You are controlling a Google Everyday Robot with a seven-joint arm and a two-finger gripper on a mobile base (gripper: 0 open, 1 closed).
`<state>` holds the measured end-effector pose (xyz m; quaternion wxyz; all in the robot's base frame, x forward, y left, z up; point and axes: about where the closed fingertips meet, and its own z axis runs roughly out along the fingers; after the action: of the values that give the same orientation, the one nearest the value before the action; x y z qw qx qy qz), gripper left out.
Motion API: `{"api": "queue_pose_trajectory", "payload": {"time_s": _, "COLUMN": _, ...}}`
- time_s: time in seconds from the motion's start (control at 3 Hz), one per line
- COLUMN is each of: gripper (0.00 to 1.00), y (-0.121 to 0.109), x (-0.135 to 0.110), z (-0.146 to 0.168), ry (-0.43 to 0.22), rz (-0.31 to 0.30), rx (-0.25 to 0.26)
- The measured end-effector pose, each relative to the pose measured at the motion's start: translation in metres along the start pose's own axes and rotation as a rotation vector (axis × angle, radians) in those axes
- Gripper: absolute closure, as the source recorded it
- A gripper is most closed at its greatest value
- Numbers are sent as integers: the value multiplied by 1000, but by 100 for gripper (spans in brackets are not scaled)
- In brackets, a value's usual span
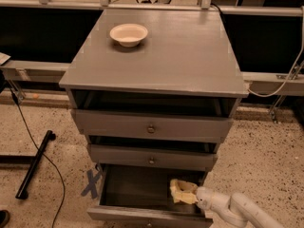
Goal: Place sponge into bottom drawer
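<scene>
Sponge [182, 192]: pale yellow, crumpled, inside the bottom drawer [135, 188], at 4 o'clock of its dark interior, close to the right wall and the front panel.
Claw [194, 197]: clamped on the sponge at the sponge's 4 o'clock edge, inside the drawer's right front corner.
Arm [240, 212]: white, entering from 4 o'clock of the view, over the drawer's front right corner.
Bottom drawer: pulled well out, farther than the two above.
Middle drawer [152, 156] and top drawer [151, 126]: each slightly out, one round knob at centre.
Bench [185, 56]: grey, flat top.
Bowl [128, 33]: round, cream, upright, at 11 o'clock of the bench top, well apart from the sponge.
Floor [266, 151]: speckled; blue X mark [91, 183] just beside the bottom drawer at 9 o'clock; black bar [34, 165] farther out at 9 o'clock.
</scene>
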<state>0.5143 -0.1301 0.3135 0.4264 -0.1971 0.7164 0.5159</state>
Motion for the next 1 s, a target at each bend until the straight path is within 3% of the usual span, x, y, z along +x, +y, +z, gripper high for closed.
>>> {"api": "queue_pose_trajectory", "payload": {"time_s": 0.67, "gripper": 100, "y": -14, "x": 9, "z": 7, "ry": 40, "rz": -17, "rx": 154}}
{"api": "queue_pose_trajectory", "payload": {"time_s": 1.0, "gripper": 100, "y": -23, "x": 13, "z": 15, "ry": 64, "rz": -20, "rx": 201}}
